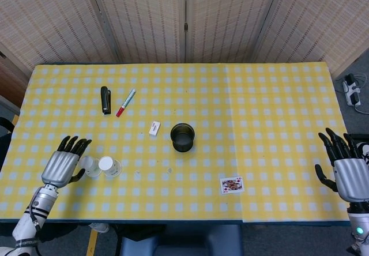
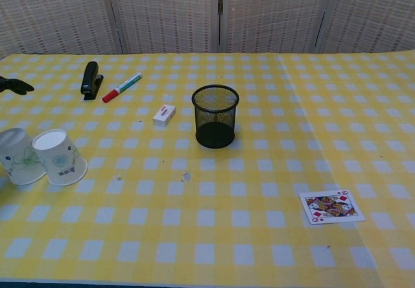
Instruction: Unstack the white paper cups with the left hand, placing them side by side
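Note:
Two white paper cups stand upside down, side by side, near the table's front left. One cup [image 1: 109, 166] [image 2: 59, 157] is on the right and the other cup [image 1: 89, 165] [image 2: 20, 156] touches it on the left. My left hand [image 1: 62, 164] hovers just left of them, fingers spread, holding nothing; only its fingertips [image 2: 14, 85] show in the chest view. My right hand [image 1: 347, 170] rests off the table's right edge, fingers apart and empty.
A black mesh pen holder [image 1: 182, 136] [image 2: 215, 115] stands mid-table. A white eraser [image 1: 154, 128], red marker [image 1: 125, 102] and black stapler [image 1: 105, 99] lie behind the cups. A playing card [image 1: 231, 184] [image 2: 331, 206] lies front right on the yellow checked cloth [image 1: 271, 112].

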Controlling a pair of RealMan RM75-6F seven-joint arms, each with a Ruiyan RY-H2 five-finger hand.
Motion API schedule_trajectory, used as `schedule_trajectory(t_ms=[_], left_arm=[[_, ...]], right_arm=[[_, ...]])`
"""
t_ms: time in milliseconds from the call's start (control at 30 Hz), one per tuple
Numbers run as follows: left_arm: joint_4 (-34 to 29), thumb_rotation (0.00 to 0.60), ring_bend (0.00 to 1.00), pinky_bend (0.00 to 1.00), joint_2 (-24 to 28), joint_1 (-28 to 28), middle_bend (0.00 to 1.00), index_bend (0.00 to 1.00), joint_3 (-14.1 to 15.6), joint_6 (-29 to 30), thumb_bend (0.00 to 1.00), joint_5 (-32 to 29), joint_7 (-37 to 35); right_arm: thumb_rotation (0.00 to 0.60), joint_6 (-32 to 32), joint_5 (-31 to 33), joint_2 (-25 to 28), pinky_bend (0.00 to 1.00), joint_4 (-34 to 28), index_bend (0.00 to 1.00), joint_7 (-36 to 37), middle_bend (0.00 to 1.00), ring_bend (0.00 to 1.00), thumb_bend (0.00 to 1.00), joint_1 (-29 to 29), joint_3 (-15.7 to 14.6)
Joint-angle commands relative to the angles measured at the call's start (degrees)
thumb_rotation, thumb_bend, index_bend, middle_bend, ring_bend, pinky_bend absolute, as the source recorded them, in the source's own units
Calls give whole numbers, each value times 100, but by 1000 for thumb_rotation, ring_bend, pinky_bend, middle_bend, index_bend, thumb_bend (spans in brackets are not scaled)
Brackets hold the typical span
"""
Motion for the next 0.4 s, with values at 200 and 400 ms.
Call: schedule_trajectory(t_ms=[200,400], left_arm=[[109,600,74,40,220,493,134,148,-324,773,381,-207,-806],[247,600,82,52,255,904,134,169,-231,1325,383,10,-1141]], right_arm=[[600,-396,81,42,0,57,7,374,59,115,449,138,-59],[600,-478,-121,69,0,130,32,898,60,115,449,202,-158]])
